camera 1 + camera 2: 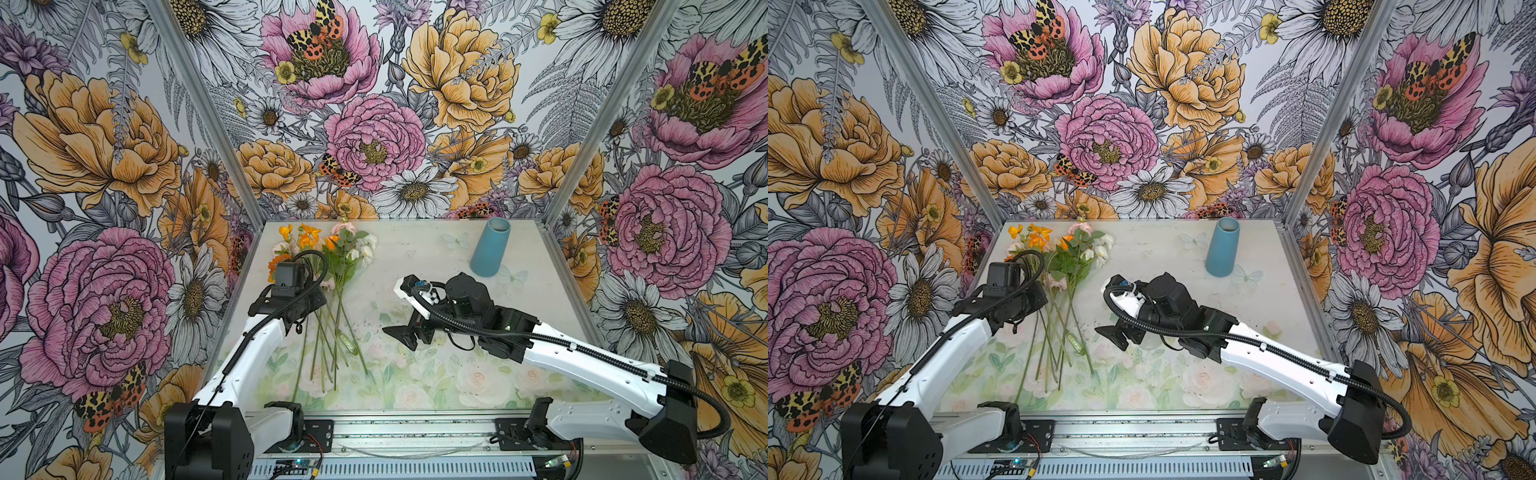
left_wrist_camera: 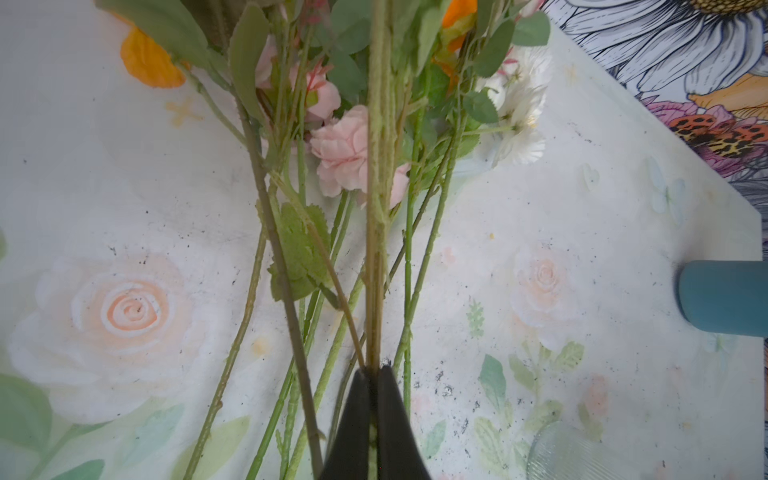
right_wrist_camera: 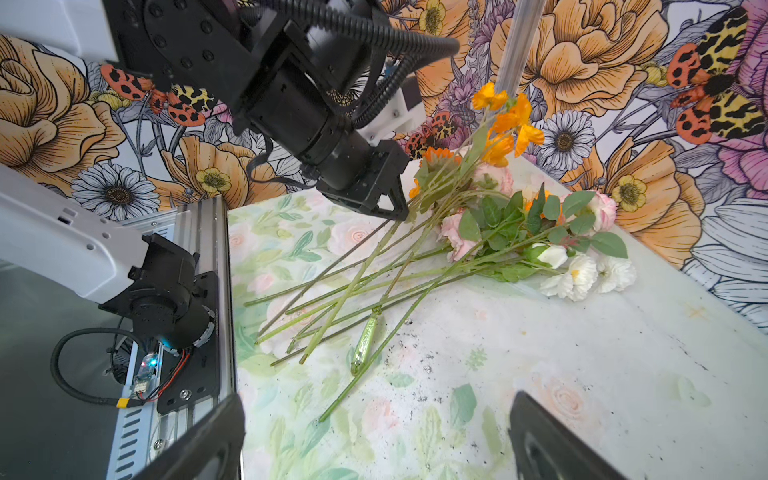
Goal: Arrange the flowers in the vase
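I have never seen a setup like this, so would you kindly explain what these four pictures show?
Two robot arms work at a table, and each ends in a two-fingered gripper. Two pictures come from one stereo camera above, looking down on the whole scene. The other two come from a camera on each wrist. On the table lie the flowers, a loose bunch with long green stems. A blue vase stands upright at the back, apart from them, with no flowers in it. The left gripper is shut on one stem of the bunch. The right gripper is open and holds nothing. The huge blooms on the walls are only wallpaper.
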You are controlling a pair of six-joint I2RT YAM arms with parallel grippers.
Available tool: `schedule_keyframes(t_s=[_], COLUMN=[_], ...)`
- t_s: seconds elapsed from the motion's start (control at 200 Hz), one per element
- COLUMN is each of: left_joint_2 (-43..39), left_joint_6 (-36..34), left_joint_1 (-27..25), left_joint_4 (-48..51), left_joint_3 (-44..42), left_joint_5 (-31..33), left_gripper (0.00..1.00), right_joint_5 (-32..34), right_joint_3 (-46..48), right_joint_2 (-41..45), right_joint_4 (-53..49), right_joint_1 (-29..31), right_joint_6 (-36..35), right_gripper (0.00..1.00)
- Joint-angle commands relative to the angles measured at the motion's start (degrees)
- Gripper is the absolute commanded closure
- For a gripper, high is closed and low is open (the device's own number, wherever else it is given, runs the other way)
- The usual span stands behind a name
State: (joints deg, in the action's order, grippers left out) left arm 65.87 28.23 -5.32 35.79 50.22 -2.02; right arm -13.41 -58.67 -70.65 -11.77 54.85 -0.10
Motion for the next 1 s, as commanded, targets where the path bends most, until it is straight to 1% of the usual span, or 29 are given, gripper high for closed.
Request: schedule_keyframes(t_s=[0.0,0.09,0.155,0.225,0.285,0.34,0.445,0.55,0.681,0.771,0.891,0.996], left_joint_2=[-1.2,-2.6,-3.3,-3.8,-4.4,-5.1,-6.6,-8.8,-10.6,-11.2,-13.7,-14.0], left_joint_6=[-2.2,-2.5,-2.5,-0.7,0.4,2.6,4.8,5.0,4.6,5.5,7.2,8.1], left_joint_1=[0.4,0.4,1.0,1.2,1.6,2.8,3.4,3.2,3.4,3.4,3.2,3.4], left_joint_4=[1.4,-1.6,-6.3,-10.8,-14.5,-19.1,-24.9,-26.8,-24.3,-23.7,-25.7,-26.6], left_joint_3=[3.0,1.5,-0.8,-3.6,-5.4,-7.6,-10.4,-11.3,-10.9,-11.1,-12.5,-13.0], left_joint_5=[-2.2,-4.1,-10.5,-15.0,-18.9,-23.2,-28.1,-29.3,-28.4,-28.8,-29.0,-30.3], left_gripper=[1.0,1.0,1.0,1.0,1.0,1.0,1.0,1.0,1.0,1.0,1.0,1.0], right_joint_5=[-0.6,0.8,0.7,-0.8,-1.5,-1.5,0.2,1.1,2.9,2.6,1.4,0.8], right_joint_3=[-0.1,0.3,-0.1,-1.0,-2.0,-2.1,-3.5,-6.2,-8.9,-11.1,-14.3,-16.5], right_joint_2=[-1.9,-4.0,-6.3,-9.2,-11.2,-12.6,-15.2,-18.2,-21.8,-24.4,-27.5,-29.9], right_joint_4=[3.3,6.8,9.8,12.8,14.4,16.3,17.7,17.3,17.5,17.5,17.5,17.5], right_joint_1=[0.4,0.3,0.3,0.0,0.0,0.0,-0.3,-0.3,-0.4,-0.5,-0.7,-1.0], right_joint_6=[0.3,2.9,5.1,7.7,8.9,9.9,11.9,13.0,14.1,14.5,15.5,16.2], right_gripper=[0.01,0.0,0.01,0.02,0.06,0.07,0.06,0.07,0.08,0.1,0.13,0.16])
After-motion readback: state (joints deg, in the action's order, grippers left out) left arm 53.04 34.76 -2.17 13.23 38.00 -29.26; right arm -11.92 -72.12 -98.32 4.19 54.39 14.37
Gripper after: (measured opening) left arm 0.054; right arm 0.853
